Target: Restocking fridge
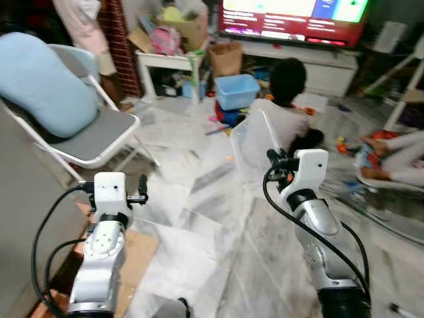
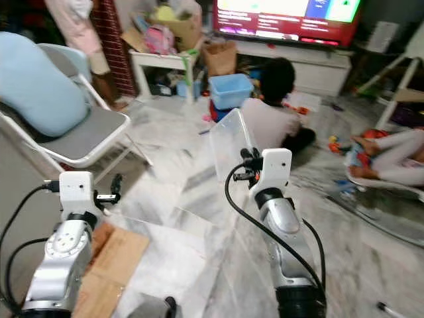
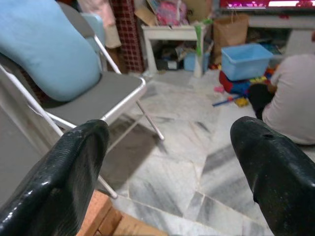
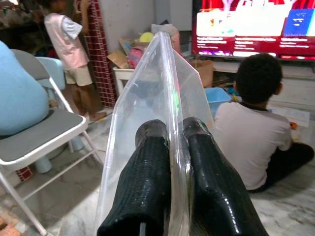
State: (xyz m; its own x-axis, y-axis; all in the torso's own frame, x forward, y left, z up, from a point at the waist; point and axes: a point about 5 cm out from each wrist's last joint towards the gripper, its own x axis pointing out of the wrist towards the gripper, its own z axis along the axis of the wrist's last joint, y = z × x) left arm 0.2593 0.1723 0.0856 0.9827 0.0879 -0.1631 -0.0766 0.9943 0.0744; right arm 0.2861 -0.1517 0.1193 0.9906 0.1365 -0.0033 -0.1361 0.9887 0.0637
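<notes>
R gripper [image 4: 170, 147] fingers clamped on clear bin [image 4: 157, 98] edge; L gripper [image 3: 172, 162] fingers apart, near chair [image 3: 103, 93].

We are in a lived-in family living room.
We see a marble floor [image 1: 199, 199], a lit television [image 1: 291, 16] on a low white stand, a folding chair [image 1: 99, 136] with a blue cushion [image 1: 43, 83], scattered toys, and people sitting on the floor.

Two grippers: the left gripper [image 1: 141, 189] with fingers apart, the right gripper [image 4: 172, 162] pinching one clear plastic bin [image 4: 152, 98]. Three people are about: one sitting [image 1: 281, 112], one standing [image 1: 83, 26], one lying [image 1: 397, 156]. One folding chair [image 1: 99, 136], one blue cushion [image 1: 43, 83], one blue tub [image 1: 236, 89], one television [image 1: 291, 16].
</notes>
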